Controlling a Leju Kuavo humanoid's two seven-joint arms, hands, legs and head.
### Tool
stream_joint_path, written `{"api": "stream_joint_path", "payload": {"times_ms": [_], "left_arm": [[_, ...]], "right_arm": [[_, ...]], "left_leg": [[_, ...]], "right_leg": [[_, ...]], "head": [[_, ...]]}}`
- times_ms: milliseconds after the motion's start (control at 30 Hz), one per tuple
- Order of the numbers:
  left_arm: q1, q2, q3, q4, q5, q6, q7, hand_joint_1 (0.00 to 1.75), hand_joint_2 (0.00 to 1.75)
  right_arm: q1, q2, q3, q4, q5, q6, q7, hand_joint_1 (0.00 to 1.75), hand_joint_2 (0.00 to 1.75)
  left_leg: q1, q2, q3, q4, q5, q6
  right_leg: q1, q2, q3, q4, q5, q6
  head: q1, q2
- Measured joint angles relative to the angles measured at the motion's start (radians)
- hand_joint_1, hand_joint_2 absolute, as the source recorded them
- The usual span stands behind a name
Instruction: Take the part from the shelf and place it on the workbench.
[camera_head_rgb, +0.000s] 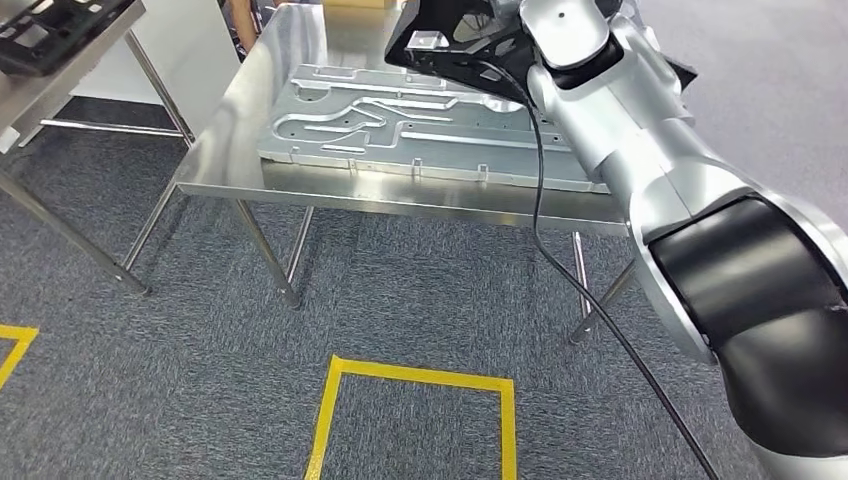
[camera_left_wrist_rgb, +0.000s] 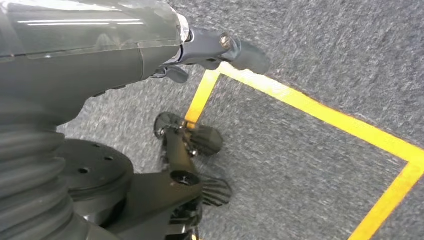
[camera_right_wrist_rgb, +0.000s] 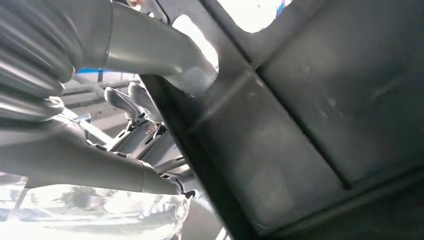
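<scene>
The black part (camera_right_wrist_rgb: 310, 125) is gripped by the right hand (camera_right_wrist_rgb: 165, 65) — thumb hooked through a hole in it — above the workbench (camera_head_rgb: 225, 165).

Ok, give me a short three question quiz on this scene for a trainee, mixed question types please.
1. True or false: the black part already lies flat on the workbench.
2. Which hand holds the black part? A) left hand B) right hand
3. Fill in: the grey carpet bears lines of ____ tape.

Key: 1. False: the right hand holds it above the grooved metal plate. 2. B; the left hand hangs over the floor with nothing in it. 3. Yellow.
</scene>
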Motion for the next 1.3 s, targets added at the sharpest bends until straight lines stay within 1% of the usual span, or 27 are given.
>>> {"api": "stream_joint_path", "payload": {"times_ms": [67,100,133,233,267,300,333,400,433,467,567,633,733,767,800,833,900,933,967,1000,1033,1100,1133,1167,1233,1267,1300], "left_arm": [[-0.002,0.001,0.001,0.0,0.001,0.001,0.0,0.0,1.75],[-0.003,0.001,0.002,0.0,0.001,0.001,0.0,0.0,1.75],[-0.005,0.001,0.003,0.0,0.001,0.002,0.0,0.0,1.75],[-0.006,0.001,0.008,0.0,0.003,0.003,0.0,0.0,1.75],[-0.004,0.001,0.01,0.0,0.004,0.004,0.0,0.0,1.75],[-0.002,0.001,0.011,0.0,0.005,0.005,0.0,0.0,1.75],[0.001,0.001,0.013,0.0,0.006,0.005,-0.001,0.0,1.75],[0.005,0.002,0.015,0.0,0.009,0.006,-0.002,0.0,1.75],[0.006,0.002,0.015,0.0,0.011,0.007,-0.003,0.0,1.75],[0.007,0.003,0.016,0.0,0.012,0.007,-0.004,0.0,1.75],[0.007,0.003,0.016,0.0,0.014,0.007,-0.007,0.0,1.75],[0.005,0.003,0.017,0.0,0.015,0.007,-0.008,0.0,1.75],[0.001,0.003,0.017,0.0,0.015,0.007,-0.009,0.0,1.75],[0.001,0.003,0.017,0.0,0.015,0.006,-0.009,0.0,1.75],[0.002,0.003,0.017,0.0,0.014,0.006,-0.009,0.0,1.75],[0.003,0.002,0.017,0.0,0.013,0.006,-0.009,0.0,1.75],[0.005,0.002,0.017,0.0,0.012,0.006,-0.009,0.0,1.75],[0.004,0.001,0.017,0.0,0.011,0.005,-0.008,0.0,1.75],[0.003,0.0,0.017,0.0,0.01,0.005,-0.008,0.0,1.75],[0.001,-0.001,0.017,0.001,0.01,0.005,-0.007,0.0,1.75],[-0.001,0.0,0.017,0.001,0.01,0.005,-0.007,0.0,1.75],[-0.002,0.001,0.017,0.001,0.009,0.005,-0.006,0.0,1.75],[-0.002,0.002,0.017,0.001,0.009,0.005,-0.006,0.0,1.75],[-0.003,0.002,0.017,0.001,0.008,0.005,-0.006,0.0,1.75],[-0.005,0.002,0.017,0.001,0.008,0.004,-0.006,0.0,1.75],[-0.005,0.002,0.017,0.001,0.008,0.004,-0.006,0.0,1.75],[-0.005,0.002,0.017,0.001,0.008,0.003,-0.006,0.0,1.75]], "right_arm": [[-0.007,0.001,0.004,0.001,0.0,-0.001,0.001,1.75,1.75],[-0.014,0.001,0.006,0.002,0.0,-0.002,0.001,1.75,1.75],[-0.02,0.002,0.008,0.003,0.0,-0.004,0.001,1.75,1.75],[-0.019,0.004,0.013,0.008,0.0,-0.009,-0.004,1.75,1.75],[-0.013,0.004,0.015,0.01,0.0,-0.009,-0.005,1.75,1.75],[-0.008,0.004,0.016,0.013,0.0,-0.01,-0.006,1.75,1.75],[-0.005,0.004,0.017,0.014,0.0,-0.01,-0.006,1.75,1.75],[-0.005,0.006,0.018,0.015,0.0,-0.01,-0.006,1.75,1.75],[-0.006,0.008,0.018,0.016,0.0,-0.01,-0.006,1.75,1.75],[-0.007,0.009,0.019,0.017,0.0,-0.01,-0.007,1.75,1.75],[-0.012,0.011,0.021,0.017,0.0,-0.011,-0.008,1.75,1.75],[-0.021,0.012,0.021,0.016,0.0,-0.013,-0.007,1.75,1.75],[-0.024,0.012,0.022,0.017,0.0,-0.015,-0.007,1.75,1.75],[-0.021,0.011,0.023,0.018,0.0,-0.014,-0.007,1.75,1.75],[-0.019,0.01,0.023,0.02,0.0,-0.014,-0.007,1.75,1.75],[-0.017,0.009,0.023,0.021,0.0,-0.014,-0.007,1.75,1.75],[-0.016,0.008,0.023,0.022,0.0,-0.013,-0.007,1.75,1.75],[-0.017,0.007,0.023,0.022,0.0,-0.012,-0.008,1.75,1.75],[-0.019,0.006,0.023,0.023,0.0,-0.01,-0.008,1.75,1.75],[-0.021,0.005,0.023,0.023,0.0,-0.008,-0.008,1.75,1.75],[-0.023,0.004,0.023,0.023,0.0,-0.005,-0.009,1.75,1.75],[-0.03,0.004,0.023,0.023,0.0,-0.002,-0.009,1.75,1.75],[-0.035,0.004,0.023,0.023,0.0,-0.001,-0.009,1.75,1.75],[-0.04,0.003,0.023,0.023,0.0,-0.001,-0.009,1.75,1.75],[-0.044,0.004,0.023,0.023,0.0,-0.001,-0.01,1.75,1.75],[-0.043,0.004,0.023,0.023,0.0,0.0,-0.011,1.75,1.75],[-0.04,0.003,0.023,0.024,0.0,0.0,-0.011,1.75,1.75]], "left_leg": [[0.0,0.001,0.008,0.007,-0.011,-0.012],[0.0,0.002,0.001,0.03,-0.017,-0.018],[0.001,0.004,-0.02,0.073,-0.028,-0.023],[0.008,0.007,-0.134,0.256,-0.085,-0.034],[0.009,0.007,-0.165,0.287,-0.097,-0.034],[0.009,0.008,-0.183,0.285,-0.091,-0.033],[0.008,0.008,-0.186,0.246,-0.06,-0.031],[0.005,0.007,-0.163,0.111,0.054,-0.021],[0.003,0.007,-0.149,0.055,0.095,-0.016],[0.0,0.007,-0.14,0.022,0.12,-0.01],[-0.001,0.007,-0.123,0.005,0.116,0.004],[0.001,0.007,-0.105,0.0,0.108,0.014],[0.0,0.006,-0.084,-0.003,0.092,0.023],[-0.001,0.005,-0.076,-0.003,0.085,0.024],[-0.001,0.003,-0.066,-0.003,0.077,0.024],[-0.002,0.001,-0.054,-0.003,0.068,0.023],[-0.005,-0.002,-0.028,-0.002,0.05,0.02],[-0.007,-0.003,-0.019,-0.002,0.041,0.017],[-0.008,-0.004,-0.013,-0.002,0.033,0.013],[-0.009,-0.004,-0.009,0.001,0.029,0.008],[-0.01,-0.005,-0.005,0.004,0.026,0.003],[-0.011,-0.003,-0.004,0.025,0.016,-0.007],[-0.01,-0.001,-0.016,0.053,0.006,-0.013],[-0.008,0.001,-0.042,0.103,-0.012,-0.017],[0.0,0.004,-0.124,0.235,-0.058,-0.028],[0.004,0.005,-0.162,0.282,-0.074,-0.032],[0.007,0.006,-0.185,0.296,-0.074,-0.035]], "right_leg": [[-0.004,0.002,0.015,-0.005,-0.009,-0.013],[-0.007,0.003,0.024,-0.007,-0.015,-0.019],[-0.01,0.004,0.034,-0.01,-0.02,-0.023],[-0.012,0.006,0.062,-0.011,-0.042,-0.027],[-0.012,0.006,0.074,-0.011,-0.051,-0.026],[-0.012,0.007,0.085,-0.011,-0.06,-0.025],[-0.012,0.008,0.097,-0.01,-0.07,-0.024],[-0.011,0.009,0.12,-0.01,-0.088,-0.018],[-0.01,0.01,0.128,-0.01,-0.096,-0.013],[-0.009,0.011,0.134,-0.01,-0.104,-0.007],[-0.008,0.011,0.144,-0.002,-0.117,0.01],[-0.01,0.009,0.119,0.055,-0.134,0.017],[-0.012,0.006,0.001,0.242,-0.2,0.024],[-0.012,0.006,-0.032,0.282,-0.212,0.026],[-0.012,0.005,-0.05,0.286,-0.204,0.026],[-0.012,0.005,-0.051,0.254,-0.174,0.024],[-0.009,0.004,-0.019,0.113,-0.067,0.013],[-0.005,0.002,-0.002,0.052,-0.031,0.007],[-0.001,0.001,0.01,0.012,-0.006,0.001],[0.002,0.001,0.015,-0.006,0.001,-0.005],[0.003,0.002,0.02,-0.007,-0.006,-0.01],[-0.003,0.003,0.038,-0.013,-0.008,-0.022],[-0.007,0.003,0.049,-0.015,-0.012,-0.027],[-0.009,0.003,0.059,-0.016,-0.016,-0.031],[-0.009,0.005,0.071,-0.016,-0.029,-0.034],[-0.009,0.007,0.078,-0.016,-0.036,-0.033],[-0.009,0.008,0.086,-0.015,-0.043,-0.031]], "head": [[0.001,0.0],[0.0,0.0],[0.0,0.0],[0.0,0.0],[0.0,0.0],[0.0,0.0],[0.0,0.0],[0.0,0.0],[0.0,0.0],[0.0,0.0],[0.0,0.0],[0.0,0.0],[0.0,0.0],[0.0,0.0],[0.001,0.0],[0.001,0.0],[0.001,0.0],[0.001,0.0],[0.0,0.0],[0.0,0.0],[0.001,0.0],[0.001,0.0],[0.001,0.0],[0.0,0.0],[0.0,0.0],[0.0,0.0],[0.0,0.0]]}}
